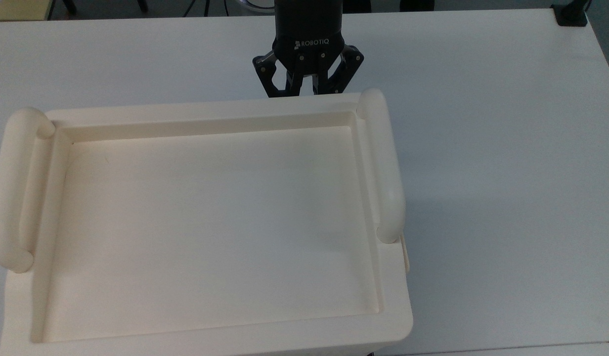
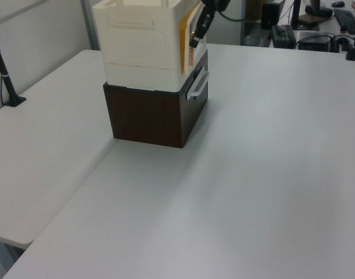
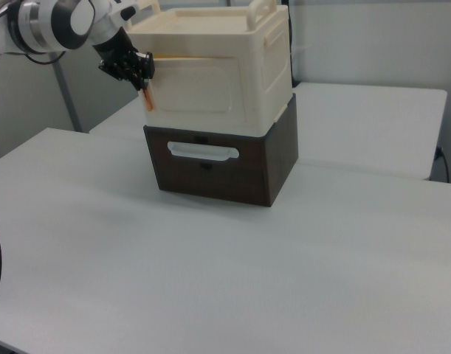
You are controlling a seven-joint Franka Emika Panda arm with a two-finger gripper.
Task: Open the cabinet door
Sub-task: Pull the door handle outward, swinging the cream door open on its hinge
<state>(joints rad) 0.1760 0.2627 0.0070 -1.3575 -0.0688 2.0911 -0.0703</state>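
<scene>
Nearest us in the right view, the white table [image 3: 210, 280] is lying bare. On it a dark brown drawer unit [image 3: 277, 158] with a pale pull handle [image 3: 203, 153] is sitting. The cabinet [image 3: 273, 66] is resting on top of that unit.

The cabinet door [image 3: 199, 87] is forming the cabinet's front face. Its edge at the right view's left is showing an orange strip [image 3: 147, 99]. In the left view a yellow-orange line [image 2: 182, 35] is running down the same corner, so we are judging the door to be cracked open, no more.

The gripper [image 3: 140, 72] is pinching that free edge, up near the cabinet's top corner.

Step in hand, as we are reading it: swinging the door out on its hinge.
- We are advising a curved pull that follows the hinge arc, not a straight tug.
- The cabinet is only stacked on the brown unit, so a hard pull could be dragging it off square.
- Slow travel and a low, steady force are looking safest.

Hard to make out:
- In the top view the recessed tray top [image 1: 210, 222] and a tube handle [image 1: 383, 168] are covering the door entirely.
- The cabinet rim is cutting off the gripper's lower end, but the side views are showing the pincer closed, pinching the door.
- The hinge side is not showing clearly.
</scene>
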